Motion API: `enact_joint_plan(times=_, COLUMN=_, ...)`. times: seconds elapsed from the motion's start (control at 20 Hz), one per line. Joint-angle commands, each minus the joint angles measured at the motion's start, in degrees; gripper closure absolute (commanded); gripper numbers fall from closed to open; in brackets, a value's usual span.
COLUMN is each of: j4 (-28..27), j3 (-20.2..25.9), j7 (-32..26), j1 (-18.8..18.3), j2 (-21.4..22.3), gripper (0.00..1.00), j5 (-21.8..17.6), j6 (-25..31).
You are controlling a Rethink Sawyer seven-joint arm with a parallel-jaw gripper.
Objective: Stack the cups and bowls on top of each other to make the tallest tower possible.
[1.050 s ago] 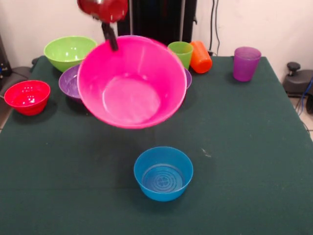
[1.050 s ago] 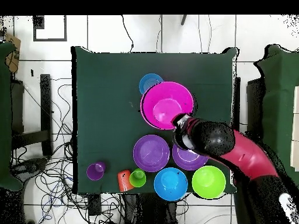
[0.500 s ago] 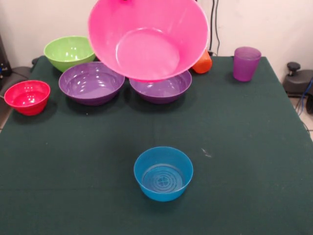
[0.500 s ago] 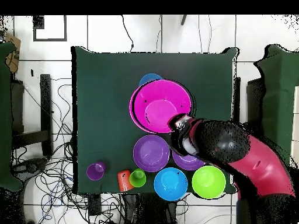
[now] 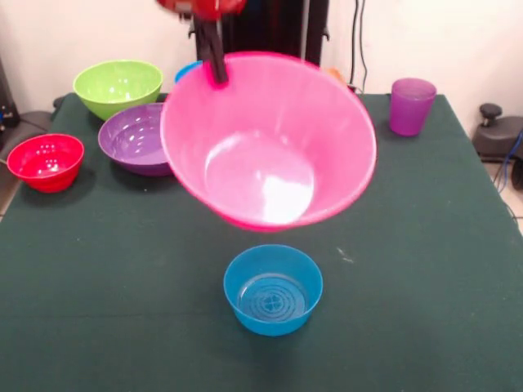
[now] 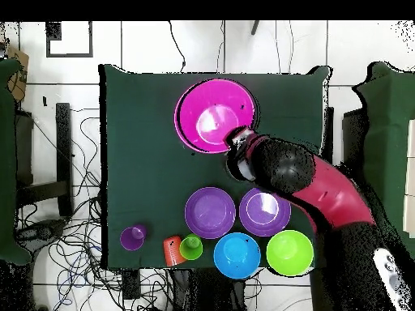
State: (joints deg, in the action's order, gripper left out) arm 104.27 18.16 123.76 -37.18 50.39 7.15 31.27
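Observation:
The big pink bowl (image 5: 270,143) hangs in the air, tilted with its opening toward the front view, and my gripper (image 5: 216,67) is shut on its far rim. Just below it, a blue bowl (image 5: 273,288) stands upright on the table. In the overhead view the pink bowl (image 6: 215,115) covers that blue bowl, and my gripper (image 6: 236,138) grips the pink rim on the arm's side. The lime green bowl (image 5: 118,86), one purple bowl (image 5: 135,139), the red bowl (image 5: 45,162) and the purple cup (image 5: 411,104) stand at the back.
The overhead view shows two purple bowls (image 6: 210,212) (image 6: 265,212), a second blue bowl (image 6: 237,254), the lime green bowl (image 6: 289,252), the green cup (image 6: 191,247), the orange cup (image 6: 172,250) lying on its side and the purple cup (image 6: 133,237) in rows near the robot. The arm (image 6: 316,182) passes to the right of them.
My gripper has carried the pink bowl away from the robot's side and higher. It now hangs over the lone blue bowl and hides it in the overhead view.

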Motion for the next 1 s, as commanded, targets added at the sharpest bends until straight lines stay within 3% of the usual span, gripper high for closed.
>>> enact_joint_plan(times=0.05, j4=-5.69, j3=0.43, j7=0.67, j1=2.07, j2=-12.12, gripper=1.00, j5=-4.78, j6=-9.10)
enact_joint_plan(times=0.35, j4=-6.79, j3=-0.44, j7=0.86, j1=3.21, j2=-16.22, gripper=1.00, j5=-5.28, j6=-14.50)
enact_joint_plan(times=0.6, j4=-7.11, j3=0.72, j7=-1.25, j1=1.44, j2=-18.69, gripper=1.00, j5=-6.64, j6=-15.21)
enact_joint_plan(times=1.0, j4=-2.19, j3=0.59, j7=2.94, j1=3.90, j2=-14.39, gripper=1.00, j5=-5.16, j6=-12.20)
